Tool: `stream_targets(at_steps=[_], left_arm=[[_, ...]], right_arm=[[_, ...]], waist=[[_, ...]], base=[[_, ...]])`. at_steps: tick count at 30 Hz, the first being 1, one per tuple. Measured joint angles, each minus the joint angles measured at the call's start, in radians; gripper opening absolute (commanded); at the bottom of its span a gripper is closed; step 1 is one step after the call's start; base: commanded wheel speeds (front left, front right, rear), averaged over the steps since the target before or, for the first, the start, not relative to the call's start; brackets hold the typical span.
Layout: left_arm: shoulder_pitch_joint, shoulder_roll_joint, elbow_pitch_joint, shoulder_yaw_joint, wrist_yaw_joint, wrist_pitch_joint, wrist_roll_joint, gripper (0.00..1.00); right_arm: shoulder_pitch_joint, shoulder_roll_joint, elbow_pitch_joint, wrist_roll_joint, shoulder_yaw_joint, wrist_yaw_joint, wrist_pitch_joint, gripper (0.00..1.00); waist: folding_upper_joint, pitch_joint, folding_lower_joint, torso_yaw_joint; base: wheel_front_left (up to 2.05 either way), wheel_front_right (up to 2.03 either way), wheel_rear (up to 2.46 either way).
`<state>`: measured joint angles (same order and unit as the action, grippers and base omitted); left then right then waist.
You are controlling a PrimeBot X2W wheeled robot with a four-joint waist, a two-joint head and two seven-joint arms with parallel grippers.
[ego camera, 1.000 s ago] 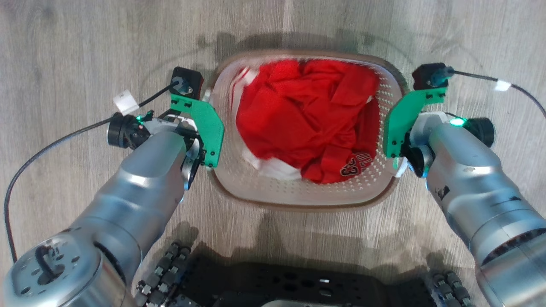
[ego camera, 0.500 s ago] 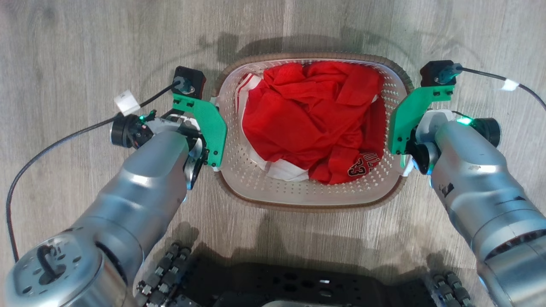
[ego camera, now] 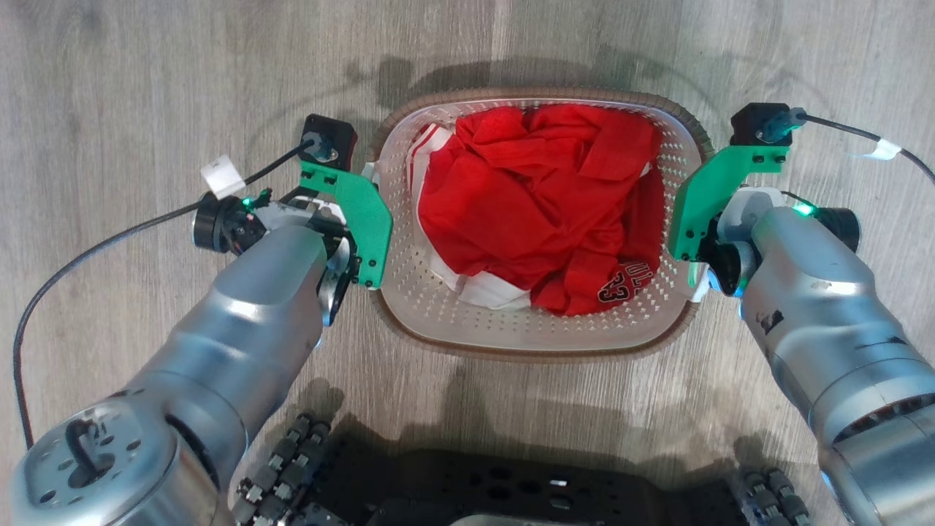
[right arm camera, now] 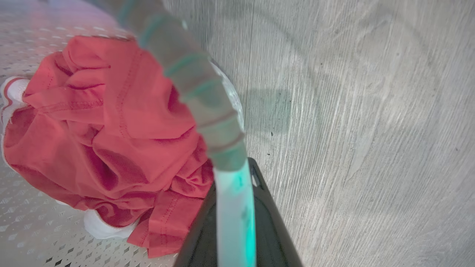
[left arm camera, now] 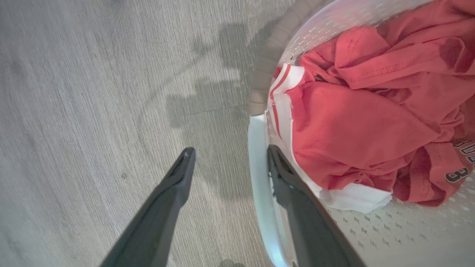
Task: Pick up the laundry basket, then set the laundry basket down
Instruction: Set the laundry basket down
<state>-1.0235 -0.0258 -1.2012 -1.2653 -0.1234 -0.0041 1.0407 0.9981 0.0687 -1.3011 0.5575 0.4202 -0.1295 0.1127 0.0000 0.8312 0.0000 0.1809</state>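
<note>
Judging the small white perforated plastic laundry basket [ego camera: 467, 327] with its brown woven-look rim to be down on the pale grey wood-look floor [ego camera: 146, 88], central in the head view and heaped with crumpled red-and-white cloth [ego camera: 533, 204]. Flanked at 9 o'clock by the left tool [left arm camera: 231, 149], released: dark fingers [left arm camera: 163, 211] spread wide, one touching the basket side of a white side handle [left arm camera: 259, 193], the other well apart over bare floor. Flanked at 3 o'clock by the right tool [right arm camera: 233, 176], half hidden behind the opposite white handle [right arm camera: 232, 215]; clenched on it.

Could tip or drag one-sidedly from here, through raising or pulling the right arm while clamped, with nothing bearing the 9 o'clock side; would likely spill cloth toward 9 o'clock. Could also snag, through drawing the left tool straight out toward 9 o'clock with one finger tucked behind the handle, hooking it and sliding the whole load. Safer, probably, to free both sides first, then back out along the fingers.

Against a second ago: no motion blur now, rim and perforations sharp. Sits slightly further toward 3 o'clock, as do both wrists. Same cloth heap, barely disturbed. Reads as settled rather than carried.
</note>
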Motion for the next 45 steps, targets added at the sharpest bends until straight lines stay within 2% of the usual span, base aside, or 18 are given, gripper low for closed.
stream_targets(at_steps=[15,32,34,45], left_arm=[[0.0,0.0,0.01,-0.014,-0.006,0.003,0.003,1.0],[0.0,0.0,0.014,-0.016,-0.009,0.003,0.017,1.0],[0.001,-0.001,0.013,-0.016,-0.009,0.003,0.017,1.0],[0.022,0.0,0.016,-0.017,-0.009,0.011,0.02,1.0]], right_arm=[[0.002,0.001,-0.003,0.077,-0.012,0.0,-0.013,0.0],[0.003,0.002,-0.002,0.067,0.014,0.0,-0.009,0.0],[0.003,0.002,-0.002,0.05,0.004,0.0,-0.009,1.0],[-0.003,0.003,-0.002,-0.069,-0.106,0.0,0.003,1.0]], waist=[[0.0,0.001,0.0,0.007],[0.0,0.0,0.0,0.009],[0.0,-0.001,0.0,0.007],[0.0,-0.028,0.0,0.01]], base=[[0.0,0.0,0.0],[0.0,0.0,0.0],[0.0,0.0,0.0],[0.0,0.0,0.0]])
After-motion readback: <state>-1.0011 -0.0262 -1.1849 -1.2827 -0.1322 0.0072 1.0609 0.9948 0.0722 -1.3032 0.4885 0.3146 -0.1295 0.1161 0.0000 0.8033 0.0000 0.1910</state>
